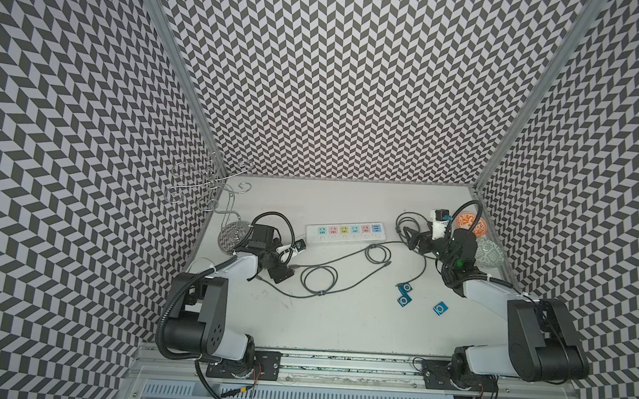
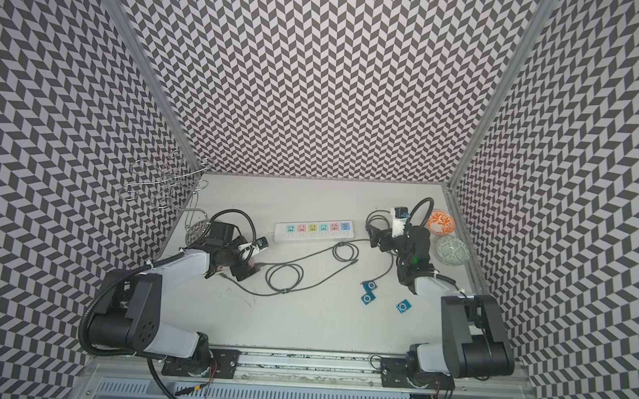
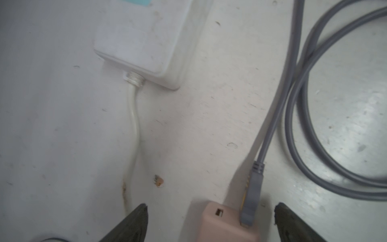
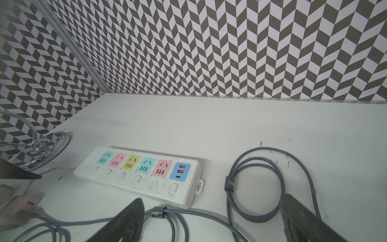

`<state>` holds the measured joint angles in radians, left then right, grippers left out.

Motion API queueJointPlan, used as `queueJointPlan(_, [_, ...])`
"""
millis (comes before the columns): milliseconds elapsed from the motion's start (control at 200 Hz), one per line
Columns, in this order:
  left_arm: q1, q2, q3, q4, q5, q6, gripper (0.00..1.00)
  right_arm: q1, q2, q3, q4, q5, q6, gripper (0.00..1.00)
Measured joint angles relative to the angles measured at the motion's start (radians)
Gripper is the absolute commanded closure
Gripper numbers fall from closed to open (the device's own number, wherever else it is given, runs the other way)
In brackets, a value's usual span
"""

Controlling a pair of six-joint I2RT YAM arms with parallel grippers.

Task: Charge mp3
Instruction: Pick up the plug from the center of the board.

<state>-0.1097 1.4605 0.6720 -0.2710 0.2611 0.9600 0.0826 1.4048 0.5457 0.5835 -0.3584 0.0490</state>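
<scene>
Around a white desk (image 1: 341,321) stand chevron-patterned walls (image 1: 354,78) in black and white, joined at the rear corners by metal posts. The desk surface is scuffed and speckled.

At far left, a chrome hook stand (image 1: 213,187) rises from a round base in the rear corner. Just to its right hangs the left tool (image 3: 211,207), jaws apart, with a pink USB charger (image 3: 222,226) lying between them and a gap showing on each side. A grey cable plug (image 3: 251,199) sits at the charger's face.

Toward the rear centre lies a white power strip (image 1: 346,233) with pastel sockets and a blue USB panel at its right end. Grey cables (image 1: 319,279) loop loosely in front of it.

Right of centre, near the front, three blue players lie flat: the rear mp3 player (image 1: 405,287), the near mp3 player (image 1: 404,300) just beside it, and the lone mp3 player (image 1: 441,308) a little apart. A cable end reaches the rear one; whether it is plugged in, I cannot tell.

The right tool (image 4: 213,197) hangs wide apart and empty by the strip's USB end.

At the right edge sit an orange patterned bowl (image 1: 472,221) and a grey-green patterned bowl (image 1: 489,254), both partly hidden by the right arm.
</scene>
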Motion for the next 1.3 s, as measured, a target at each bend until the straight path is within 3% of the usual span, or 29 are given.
queueJointPlan(335, [-0.002,-0.03,-0.037,0.002,-0.018,-0.005,0.11,0.0,0.01,0.014,-0.023,-0.013,0.0,0.0])
queueJointPlan(876, [-0.002,-0.002,-0.023,-0.005,-0.004,0.0,0.46,0.0,0.01,0.015,-0.032,-0.031,0.001,0.0])
queueJointPlan(1207, [-0.052,-0.029,-0.021,-0.042,0.0,-0.006,0.81,0.0,0.015,0.021,-0.035,-0.043,0.001,0.01])
queueJointPlan(1302, [-0.071,-0.051,-0.011,-0.047,0.011,-0.028,0.87,0.0,0.019,0.022,-0.04,-0.057,0.005,0.02])
